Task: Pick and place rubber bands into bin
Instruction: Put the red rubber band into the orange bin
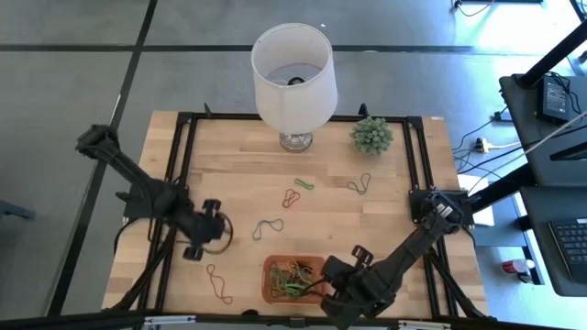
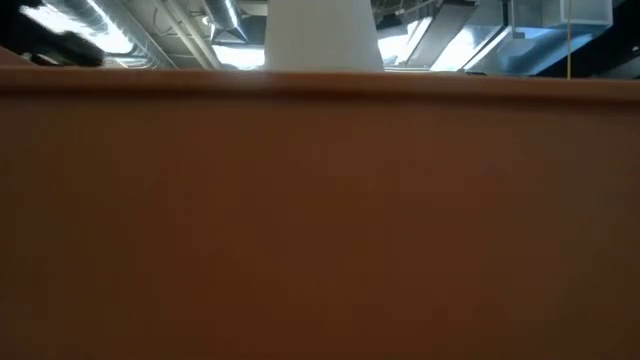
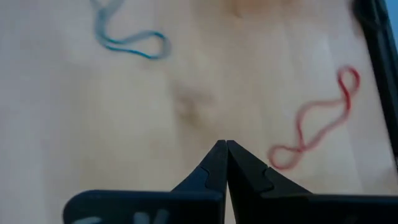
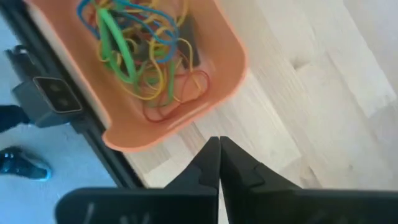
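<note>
I read this as well past the start but not finished. The bin [image 1: 292, 279] sits at the near edge of the table [image 1: 238, 156], between my two arms, and it already holds a tangled heap of rubber bands [image 4: 140, 46]: green, yellow, blue, orange, red and a few dark ones, piled loosely on each other.

Five bands are left lying on the wood, as far as I can count from above. A red band [image 1: 219, 284] lies just left of the bin, a blue-green band [image 1: 268, 227] lies farther in toward the middle, and a second red band [image 1: 291, 197], a green band [image 1: 304, 183] and a teal band [image 1: 359, 184] are grouped closer to the lamp [image 1: 293, 78]. All are thin, limp, twisted loops lying flat.

The right claw [image 4: 219, 144] is pressed together with nothing in it, hanging just off the bin's corner. The left claw [image 3: 226, 148] is also together and empty, over bare wood between the near red band and the blue-green one.

The low view is blocked by an orange wall, probably the bin's side.
</note>
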Action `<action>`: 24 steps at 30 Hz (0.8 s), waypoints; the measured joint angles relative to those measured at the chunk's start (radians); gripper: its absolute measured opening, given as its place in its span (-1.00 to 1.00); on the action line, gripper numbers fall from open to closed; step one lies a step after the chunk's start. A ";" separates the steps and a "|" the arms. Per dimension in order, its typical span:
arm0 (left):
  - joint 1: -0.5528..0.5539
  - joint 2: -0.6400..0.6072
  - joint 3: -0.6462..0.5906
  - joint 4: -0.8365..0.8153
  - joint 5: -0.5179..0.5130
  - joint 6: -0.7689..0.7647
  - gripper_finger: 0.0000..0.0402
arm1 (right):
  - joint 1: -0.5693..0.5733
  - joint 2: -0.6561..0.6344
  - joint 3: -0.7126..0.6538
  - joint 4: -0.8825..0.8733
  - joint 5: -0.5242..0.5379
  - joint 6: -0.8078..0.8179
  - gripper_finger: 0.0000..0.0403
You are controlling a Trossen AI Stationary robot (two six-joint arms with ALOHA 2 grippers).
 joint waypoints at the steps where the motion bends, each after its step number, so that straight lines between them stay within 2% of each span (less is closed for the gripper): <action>1: -0.027 0.028 0.008 0.000 0.000 -0.014 -0.99 | 0.007 -0.008 -0.028 0.022 0.000 0.019 -0.97; 8: -0.136 0.176 0.019 -0.002 0.003 -0.197 -0.92 | 0.074 -0.053 -0.206 0.223 -0.001 0.167 -0.97; 14: -0.168 0.251 0.019 0.016 -0.003 -0.295 -0.63 | 0.154 -0.089 -0.338 0.387 0.028 0.344 -0.97; 19: -0.189 0.319 0.019 0.039 0.013 -0.339 -0.38 | 0.211 -0.091 -0.377 0.432 0.051 0.480 -0.97; 24: -0.237 0.412 0.019 0.085 0.023 -0.420 -0.33 | 0.255 -0.091 -0.380 0.463 0.138 0.572 -0.96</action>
